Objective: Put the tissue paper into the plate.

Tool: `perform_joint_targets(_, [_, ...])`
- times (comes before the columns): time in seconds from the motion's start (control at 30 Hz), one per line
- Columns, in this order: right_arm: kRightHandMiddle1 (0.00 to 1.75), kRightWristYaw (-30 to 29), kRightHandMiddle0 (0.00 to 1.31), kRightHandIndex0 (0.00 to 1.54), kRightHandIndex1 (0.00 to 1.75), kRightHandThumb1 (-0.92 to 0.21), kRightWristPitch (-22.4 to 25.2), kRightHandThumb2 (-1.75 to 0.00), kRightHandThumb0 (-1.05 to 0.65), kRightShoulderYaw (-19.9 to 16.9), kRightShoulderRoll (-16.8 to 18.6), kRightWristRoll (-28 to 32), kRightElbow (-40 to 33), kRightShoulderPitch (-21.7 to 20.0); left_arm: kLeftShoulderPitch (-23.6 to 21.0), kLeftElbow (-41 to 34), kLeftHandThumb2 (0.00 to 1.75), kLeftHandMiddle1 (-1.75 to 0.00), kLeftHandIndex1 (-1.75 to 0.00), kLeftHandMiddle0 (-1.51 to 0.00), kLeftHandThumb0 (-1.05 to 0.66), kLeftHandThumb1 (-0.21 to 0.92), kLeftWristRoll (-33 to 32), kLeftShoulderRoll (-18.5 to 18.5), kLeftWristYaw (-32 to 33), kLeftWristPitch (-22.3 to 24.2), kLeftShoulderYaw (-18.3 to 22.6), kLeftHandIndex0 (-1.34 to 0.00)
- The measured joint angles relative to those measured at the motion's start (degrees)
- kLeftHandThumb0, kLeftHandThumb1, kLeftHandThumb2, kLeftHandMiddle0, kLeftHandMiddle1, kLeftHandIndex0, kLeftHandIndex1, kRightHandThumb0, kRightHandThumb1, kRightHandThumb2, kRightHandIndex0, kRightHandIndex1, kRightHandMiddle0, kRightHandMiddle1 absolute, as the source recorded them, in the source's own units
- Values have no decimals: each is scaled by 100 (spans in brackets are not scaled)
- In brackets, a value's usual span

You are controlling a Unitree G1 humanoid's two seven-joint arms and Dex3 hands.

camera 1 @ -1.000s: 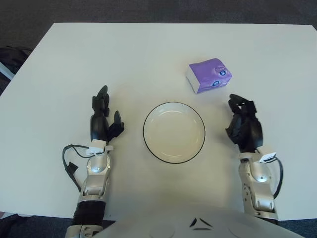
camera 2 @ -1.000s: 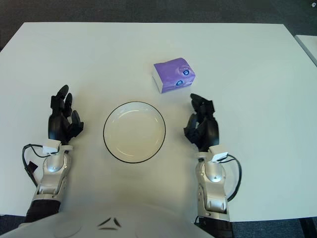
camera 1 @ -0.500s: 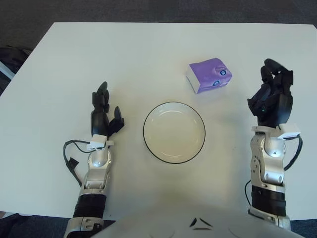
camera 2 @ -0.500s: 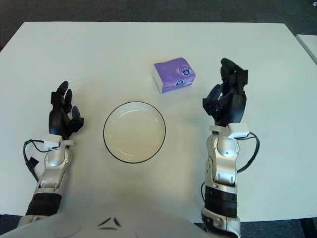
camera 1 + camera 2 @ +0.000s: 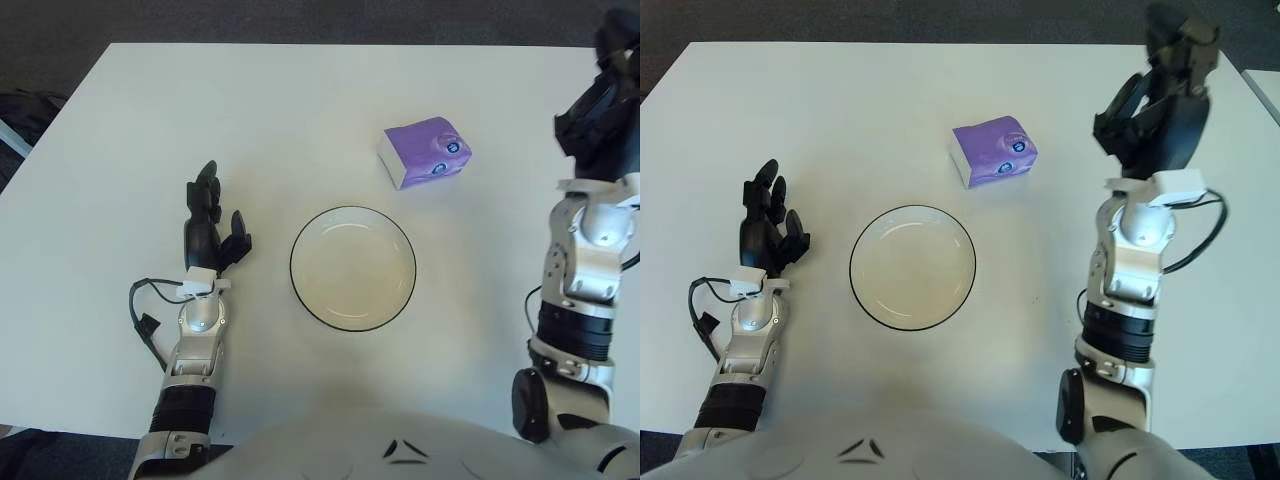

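the purple tissue pack (image 5: 992, 152) is lying on the white bench (image 5: 840, 110), just beyond the far right rim of the empty, black-rimmed plate (image 5: 912, 266) and apart from it. nothing is touching it. the right hand (image 5: 1158, 100) is hovering raised to the right of the pack, fingers loosely curled and grasping nothing. the left hand (image 5: 768, 232) is hovering idle just above the bench to the left of the plate, fingers released and pointing to the far side. this looks like the reach step, with the pick not yet made. next, the right hand is needing to swing left and down over the pack, opening wide enough to span it before closing.
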Motion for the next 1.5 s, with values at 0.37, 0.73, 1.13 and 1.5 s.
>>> perform_joint_targets(0.37, [87,8,0,15,31,-92,198,-47,-79,652,-726,-1369,1033,-1437,-17,50,79,0,-56,-27,-68,92,0,8,0,-72,52,0])
perform_joint_targets(0.73, [69,872,0,11,27,-92,629,-40,-91,1645,-1346,-2315,2154,-2604,-74,53,81,0,-56,-27,-66,92,-12,-31,8,-121,59,0])
perform_joint_targets(1.13, [42,1169,0,5,21,-92,-42,-55,-104,2872,-1784,-3404,4065,-3643,-106,75,80,0,-57,-27,-67,92,-9,-19,17,-136,73,0])
perform_joint_targets(1.5, [24,1211,0,1,7,-92,-1426,-61,-105,3580,-1827,-3670,5018,-3772,-118,92,79,0,-56,-27,-67,92,-9,-19,18,-140,75,0])
